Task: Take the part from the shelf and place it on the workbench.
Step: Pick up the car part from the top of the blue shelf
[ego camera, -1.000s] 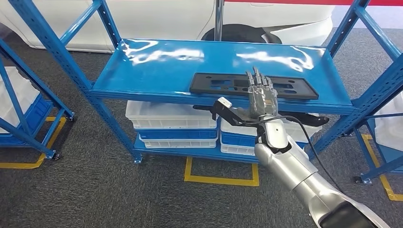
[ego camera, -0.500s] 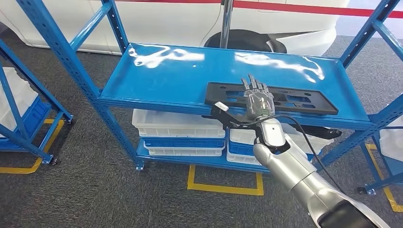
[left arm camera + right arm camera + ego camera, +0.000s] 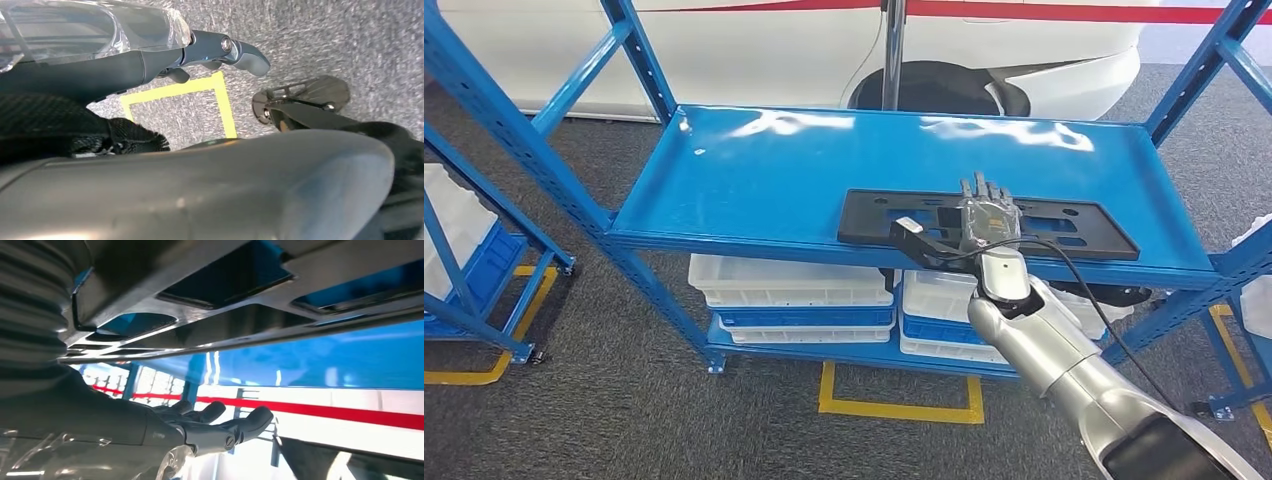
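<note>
— What do the bins hold?

— Under the top deck of the blue shelf (image 3: 754,190), white bins (image 3: 789,280) sit on blue trays (image 3: 809,318) at about 6 o'clock from the deck's middle. From my head view I see only their rims and walls, so I cannot tell what is in them.

— And the part?

— The part (image 3: 1064,222) is a flat black plate, long and narrow, with several cut-out openings along it. It lies flat on the deck near the front edge, toward 4 o'clock from the deck's middle. In my right wrist view its glossy face and cut-outs (image 3: 235,275) show the blue deck through them.

— Your right hand?

— My right hand (image 3: 986,215) is over the part's middle, fingers straight and apart, gripping nothing; I cannot tell whether they touch the plate.

— The left?

— My left hand (image 3: 220,50) hangs over grey carpet (image 3: 350,35) with yellow tape (image 3: 220,100), fingers loosely extended, holding nothing.
</note>
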